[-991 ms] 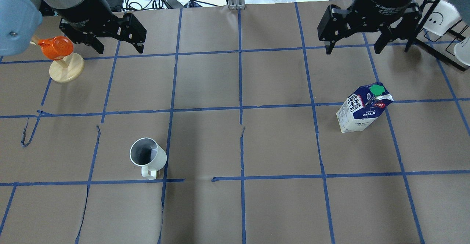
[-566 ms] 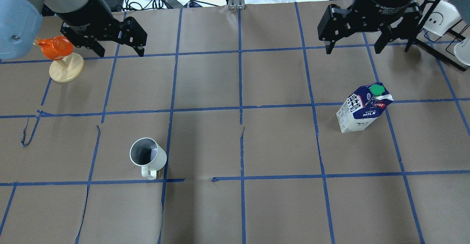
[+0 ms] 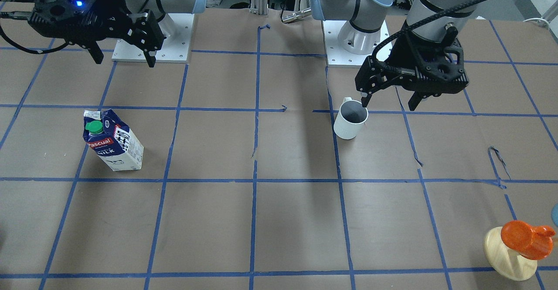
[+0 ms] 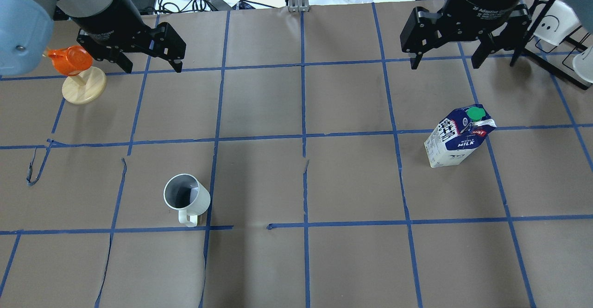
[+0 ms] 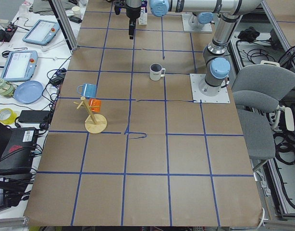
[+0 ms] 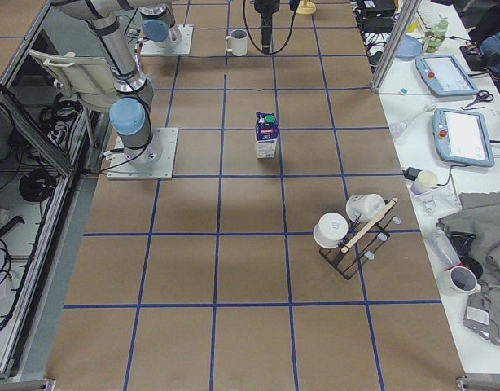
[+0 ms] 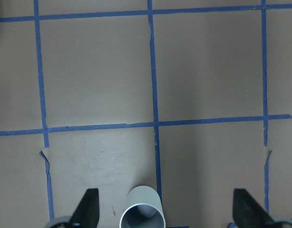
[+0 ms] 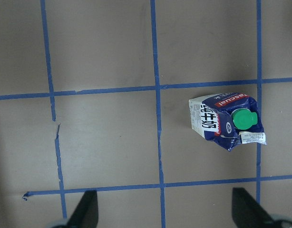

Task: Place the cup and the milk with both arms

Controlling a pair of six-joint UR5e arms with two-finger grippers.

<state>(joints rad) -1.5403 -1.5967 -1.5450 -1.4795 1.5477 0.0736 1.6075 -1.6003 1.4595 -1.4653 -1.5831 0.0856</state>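
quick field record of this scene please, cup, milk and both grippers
cup: upright on the table, empty, handle toward the robot
milk: upright, green cap on, apart from the cup
left gripper: jaws open, holding nothing, above the table
right gripper: jaws open, holding nothing, above the table
task state: neither item grasped yet

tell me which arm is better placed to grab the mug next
Left. The left gripper hangs open on the same half as the cup, which shows in its wrist view; the right gripper is open by the milk.

left claw [image 4: 152, 66] spread wide, right claw [image 4: 444, 65] likewise
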